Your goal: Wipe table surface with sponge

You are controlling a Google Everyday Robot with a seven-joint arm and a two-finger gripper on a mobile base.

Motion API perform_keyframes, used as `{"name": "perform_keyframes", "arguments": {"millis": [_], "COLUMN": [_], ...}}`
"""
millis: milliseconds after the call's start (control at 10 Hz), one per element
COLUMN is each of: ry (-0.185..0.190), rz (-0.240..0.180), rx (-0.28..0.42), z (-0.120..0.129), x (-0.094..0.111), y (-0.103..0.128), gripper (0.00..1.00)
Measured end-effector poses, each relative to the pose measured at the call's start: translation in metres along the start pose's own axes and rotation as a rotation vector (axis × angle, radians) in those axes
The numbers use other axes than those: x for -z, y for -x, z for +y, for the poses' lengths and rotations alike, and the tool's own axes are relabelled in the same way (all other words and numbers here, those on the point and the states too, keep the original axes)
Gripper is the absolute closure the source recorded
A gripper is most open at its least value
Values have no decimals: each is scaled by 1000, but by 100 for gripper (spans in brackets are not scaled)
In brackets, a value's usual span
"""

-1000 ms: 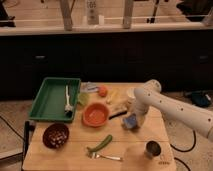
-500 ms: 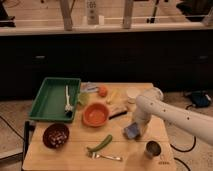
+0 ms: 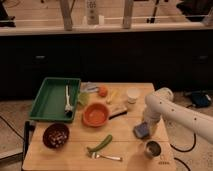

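Observation:
The blue-grey sponge [image 3: 141, 131] lies flat on the light tan wooden table surface [image 3: 75, 156], at the right side in front of the white cup [image 3: 132, 95]. My gripper [image 3: 145, 126] sits right over the sponge at the end of the white arm [image 3: 172, 112], which reaches in from the right. The sponge's back part is hidden under the gripper.
An orange bowl [image 3: 95, 114], a green tray [image 3: 52, 99] holding a white utensil, a dark bowl [image 3: 55, 135], a green pod [image 3: 101, 143], a fork [image 3: 107, 156], a metal cup [image 3: 152, 148] and a small orange fruit [image 3: 102, 91] sit on the table.
The arm has pulled back toward the near right and the sponge has slid with it across the table, closer to the metal cup.

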Motion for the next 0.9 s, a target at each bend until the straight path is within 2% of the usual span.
{"name": "perform_keyframes", "arguments": {"millis": [200,400,600,800,900], "ry": [-15,-37,-56,-55,-48], "rz": [11,11,-4,-25,-31], "rx": [-28,-33,-9,71,104], "z": [-19,-40,-55,-64,-58], "x": [3,8,11,9,7], "y": [-12,-11,9,42,53], "gripper": [100,100,100,100,100]}}
